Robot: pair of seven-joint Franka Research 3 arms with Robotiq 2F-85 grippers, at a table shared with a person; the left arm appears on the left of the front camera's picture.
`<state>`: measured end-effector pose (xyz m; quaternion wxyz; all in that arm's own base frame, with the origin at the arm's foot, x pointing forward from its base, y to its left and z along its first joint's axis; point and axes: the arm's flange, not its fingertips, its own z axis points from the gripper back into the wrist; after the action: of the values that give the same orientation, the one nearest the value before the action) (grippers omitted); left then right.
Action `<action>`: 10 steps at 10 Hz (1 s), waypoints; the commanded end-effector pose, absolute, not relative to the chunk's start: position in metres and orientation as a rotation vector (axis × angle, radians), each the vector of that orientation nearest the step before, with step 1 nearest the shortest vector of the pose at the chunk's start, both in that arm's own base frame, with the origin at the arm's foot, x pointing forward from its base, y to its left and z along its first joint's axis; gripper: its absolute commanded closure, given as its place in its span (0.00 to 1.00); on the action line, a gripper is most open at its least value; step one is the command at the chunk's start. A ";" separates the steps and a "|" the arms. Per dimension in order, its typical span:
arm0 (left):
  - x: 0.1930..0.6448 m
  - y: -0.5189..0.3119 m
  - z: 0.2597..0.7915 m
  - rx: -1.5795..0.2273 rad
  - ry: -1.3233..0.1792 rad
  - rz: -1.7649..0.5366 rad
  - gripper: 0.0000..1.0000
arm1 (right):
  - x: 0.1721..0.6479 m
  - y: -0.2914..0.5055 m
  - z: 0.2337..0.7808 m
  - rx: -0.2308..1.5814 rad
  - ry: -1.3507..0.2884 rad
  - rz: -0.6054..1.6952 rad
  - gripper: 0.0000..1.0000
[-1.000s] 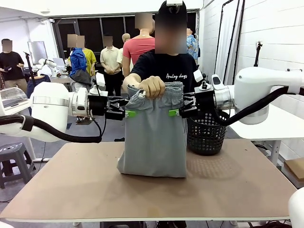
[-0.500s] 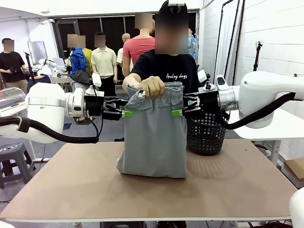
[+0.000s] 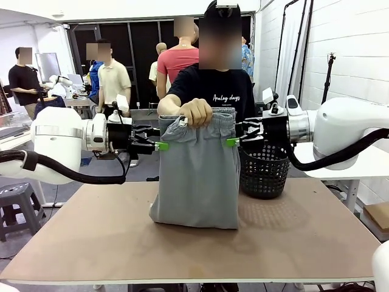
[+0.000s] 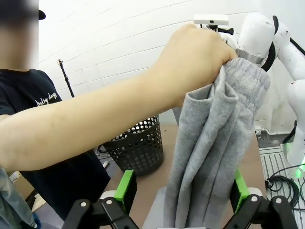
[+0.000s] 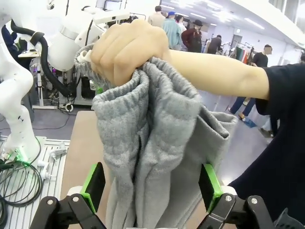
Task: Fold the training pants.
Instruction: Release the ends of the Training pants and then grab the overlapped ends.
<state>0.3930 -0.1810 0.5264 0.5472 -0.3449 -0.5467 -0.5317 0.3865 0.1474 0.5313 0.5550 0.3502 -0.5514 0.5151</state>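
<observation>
One training pants [image 3: 197, 182], one mesh basket [image 3: 262, 176], one table [image 3: 91, 231]

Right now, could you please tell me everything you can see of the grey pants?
The pants are light grey soft jersey with a gathered ribbed waistband and white drawstring. A person's hand holds them bunched at the waistband, so they hang in long folds, the lower end resting on the table. The left gripper and right gripper flank the upper part, jaws open around the cloth, not clamping it.
</observation>
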 end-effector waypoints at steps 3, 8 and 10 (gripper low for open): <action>0.390 -0.185 0.523 -0.791 -1.326 -1.232 0.00 | 0.376 0.147 0.527 0.764 -1.319 1.147 0.00; 0.397 -0.190 0.521 -0.837 -1.317 -1.253 0.00 | 0.378 0.148 0.524 0.844 -1.265 1.160 0.00; 0.401 -0.191 0.522 -0.850 -1.308 -1.264 0.00 | 0.379 0.150 0.523 0.925 -1.182 1.202 0.00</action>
<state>0.3952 -0.1878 0.5221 0.5479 -0.3498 -0.5419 -0.5328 0.3854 0.1511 0.5277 0.5730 0.3748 -0.5240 0.5066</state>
